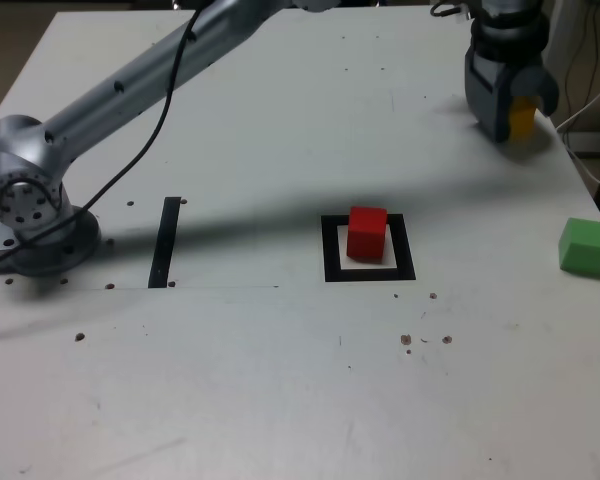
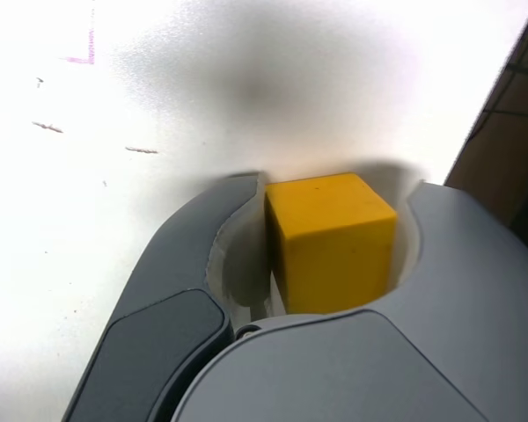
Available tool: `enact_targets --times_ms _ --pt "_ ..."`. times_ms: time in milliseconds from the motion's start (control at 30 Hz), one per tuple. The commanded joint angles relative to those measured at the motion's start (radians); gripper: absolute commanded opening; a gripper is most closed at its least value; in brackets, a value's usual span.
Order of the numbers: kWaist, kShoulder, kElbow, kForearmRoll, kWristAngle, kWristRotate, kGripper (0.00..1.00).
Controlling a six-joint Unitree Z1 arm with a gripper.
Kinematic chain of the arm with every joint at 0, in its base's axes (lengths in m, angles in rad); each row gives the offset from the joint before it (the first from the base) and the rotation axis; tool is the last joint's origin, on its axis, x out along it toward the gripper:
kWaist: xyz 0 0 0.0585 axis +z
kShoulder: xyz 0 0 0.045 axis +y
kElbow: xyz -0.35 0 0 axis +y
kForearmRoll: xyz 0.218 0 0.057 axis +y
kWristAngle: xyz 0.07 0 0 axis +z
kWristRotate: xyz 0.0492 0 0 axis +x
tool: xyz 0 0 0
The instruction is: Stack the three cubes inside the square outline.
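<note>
At the far right of the table in the exterior view, my gripper (image 1: 518,112) stands low over the yellow cube (image 1: 522,120). In the wrist view the yellow cube (image 2: 334,242) sits between the two grey jaws of the gripper (image 2: 334,186), which press on its two sides. The red cube (image 1: 367,233) stands inside the square outline (image 1: 330,250) near the table's middle. The green cube (image 1: 584,246) lies alone near the exterior view's right edge.
A thin black strip (image 1: 165,242) lies on the table next to the arm's base (image 1: 30,215) at the exterior view's left. The table's right edge (image 1: 592,175) runs close past the gripper, with cables (image 1: 585,110) beyond it.
</note>
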Motion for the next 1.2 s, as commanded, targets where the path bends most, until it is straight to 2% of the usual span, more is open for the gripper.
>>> enact_targets --times_ms 0,333,733,967,1167 --pt "-0.005 -0.010 -0.007 0.006 0.006 0.003 0.28" --pt "-0.034 -0.074 0.018 0.058 0.026 0.020 0.29" --pt "-0.086 -0.198 0.089 0.232 0.021 0.084 0.29" --pt "-0.144 -0.371 0.319 0.250 -0.011 0.102 0.29" --pt "-0.185 -0.533 0.569 0.197 -0.044 0.088 0.29"
